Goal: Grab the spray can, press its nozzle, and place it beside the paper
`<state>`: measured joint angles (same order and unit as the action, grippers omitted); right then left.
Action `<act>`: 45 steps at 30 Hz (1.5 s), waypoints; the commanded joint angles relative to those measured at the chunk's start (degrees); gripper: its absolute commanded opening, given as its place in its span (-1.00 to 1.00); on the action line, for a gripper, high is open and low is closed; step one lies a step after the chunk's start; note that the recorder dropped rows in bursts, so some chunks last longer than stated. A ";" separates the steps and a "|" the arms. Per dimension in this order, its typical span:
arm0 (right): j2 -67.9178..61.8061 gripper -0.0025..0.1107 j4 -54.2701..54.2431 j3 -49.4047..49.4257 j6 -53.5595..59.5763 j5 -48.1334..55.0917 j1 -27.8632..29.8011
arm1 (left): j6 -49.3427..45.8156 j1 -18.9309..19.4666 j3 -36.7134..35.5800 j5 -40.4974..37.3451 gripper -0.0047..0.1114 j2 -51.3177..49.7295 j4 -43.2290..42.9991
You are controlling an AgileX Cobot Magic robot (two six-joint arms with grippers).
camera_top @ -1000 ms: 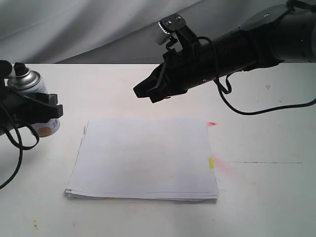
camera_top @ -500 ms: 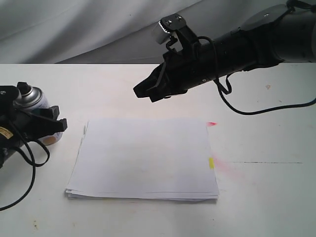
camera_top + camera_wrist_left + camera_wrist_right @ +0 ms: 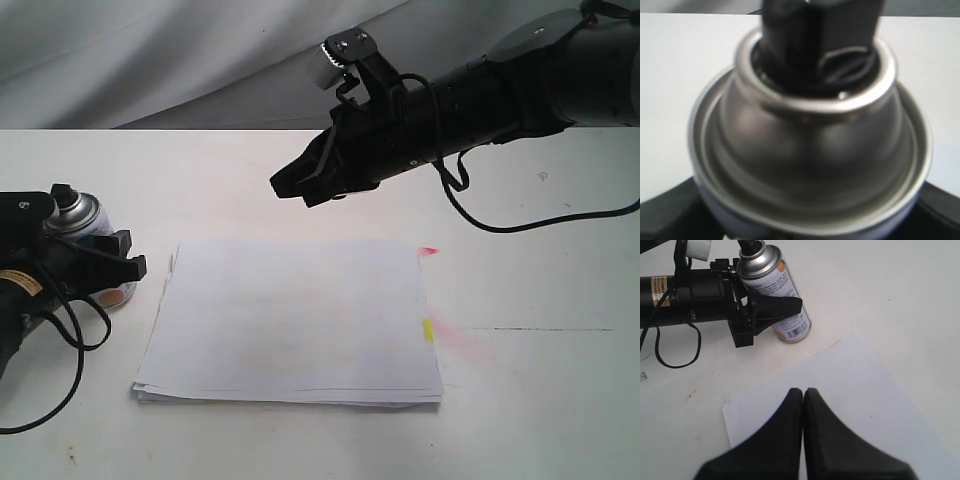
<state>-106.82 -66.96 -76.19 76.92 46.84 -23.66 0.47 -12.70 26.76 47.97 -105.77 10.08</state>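
The spray can (image 3: pixel 88 214) stands upright just left of the paper (image 3: pixel 290 318), its base down at the table surface. My left gripper (image 3: pixel 118 262) is shut on the can's white dotted body. The silver dome (image 3: pixel 810 150) and black nozzle (image 3: pixel 815 40) fill the left wrist view. In the right wrist view the spray can (image 3: pixel 778 296) sits inside the left gripper (image 3: pixel 786 309), a short gap from the paper (image 3: pixel 855 385) corner. My right gripper (image 3: pixel 290 188) hovers shut and empty above the paper's far edge; its tips (image 3: pixel 803 391) are pressed together.
White table (image 3: pixel 540 400) with a grey cloth backdrop behind. Yellow and pink-red marks (image 3: pixel 428 328) sit on the paper's right edge. The left arm's black cable (image 3: pixel 40 340) loops on the table near the front left.
The left gripper has come down and shifted right toward the paper, carrying the can from mid-air to table level. The right arm has not moved.
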 commanded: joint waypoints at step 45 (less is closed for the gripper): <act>5.95 -0.96 -0.24 0.39 -1.22 1.61 0.27 | -2.60 0.15 -0.11 -4.56 0.24 7.71 0.10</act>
<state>-104.21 -66.96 -76.09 76.31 48.24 -23.66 -0.92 -12.70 26.76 45.53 -102.12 9.97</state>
